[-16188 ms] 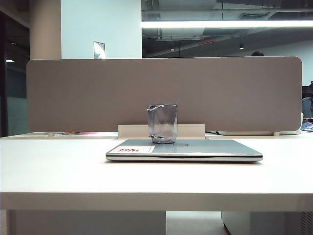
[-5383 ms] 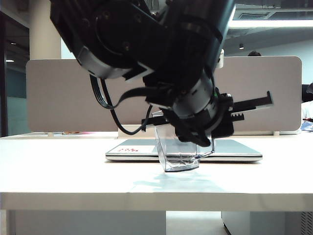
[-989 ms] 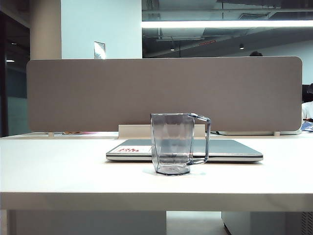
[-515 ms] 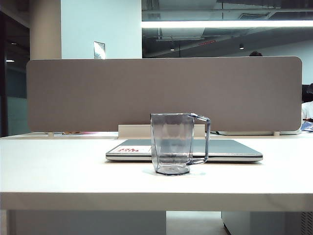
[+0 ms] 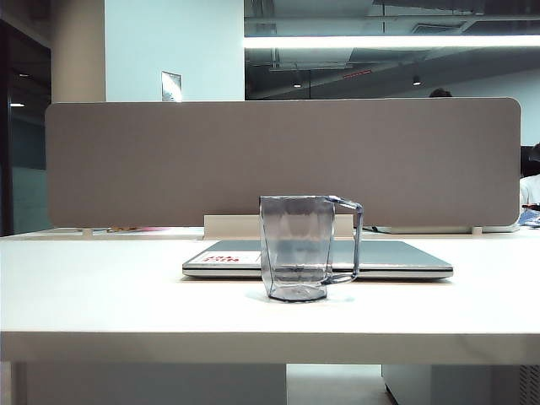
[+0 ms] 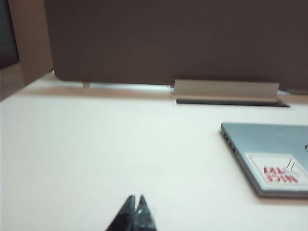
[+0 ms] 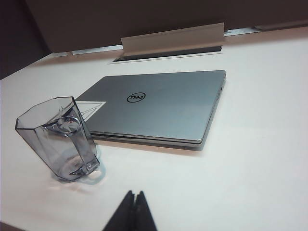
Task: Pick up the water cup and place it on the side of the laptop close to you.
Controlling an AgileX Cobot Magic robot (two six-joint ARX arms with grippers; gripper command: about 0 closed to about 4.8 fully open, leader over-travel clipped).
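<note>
White table (image 5: 101, 295) fills the room's front, with a grey wall board (image 5: 169, 160) behind it. Down low over the table, the left gripper (image 6: 134, 208) has its two tips pressed together and holds nothing. The laptop (image 6: 269, 154) lies well off to one side of it. The right gripper (image 7: 135, 204) is pinched closed too, with nothing in it. The water cup (image 7: 57, 139) stands upright near it, not touching. The cup sits just in front of the closed laptop, on the near side.
</note>
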